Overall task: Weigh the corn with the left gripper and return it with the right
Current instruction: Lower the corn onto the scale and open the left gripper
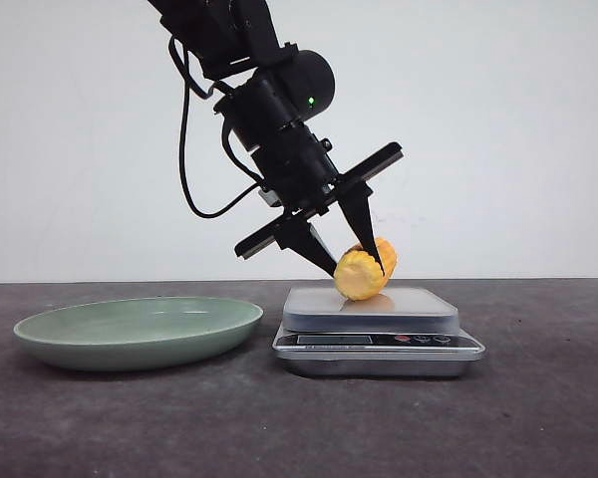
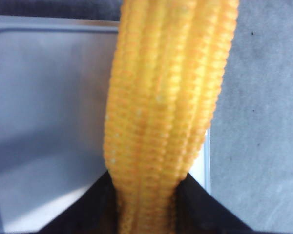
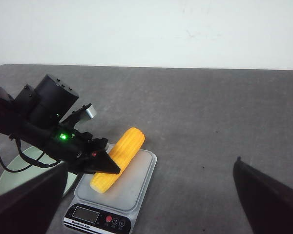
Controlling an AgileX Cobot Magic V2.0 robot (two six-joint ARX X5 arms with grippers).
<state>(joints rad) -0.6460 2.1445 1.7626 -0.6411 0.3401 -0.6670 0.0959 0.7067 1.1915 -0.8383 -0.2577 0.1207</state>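
Observation:
The corn (image 1: 362, 274) is a yellow-orange cob lying lengthwise on the silver platform of the kitchen scale (image 1: 409, 311); whether its full weight rests there I cannot tell. My left gripper (image 1: 357, 269) reaches down from the upper left and is shut on the corn, one dark finger on each side. In the left wrist view the corn (image 2: 161, 97) fills the middle, pinched between the fingers (image 2: 88, 209). The right wrist view shows the corn (image 3: 118, 158) on the scale (image 3: 136, 183). My right gripper (image 3: 151, 163) is wide open, empty, raised to the scale's right.
A pale green shallow plate (image 1: 130, 334) sits left of the scale; its edge shows in the right wrist view (image 3: 35, 153). The scale's display and buttons (image 1: 379, 341) face the front. The dark grey tabletop (image 1: 538, 398) ends at a white wall behind.

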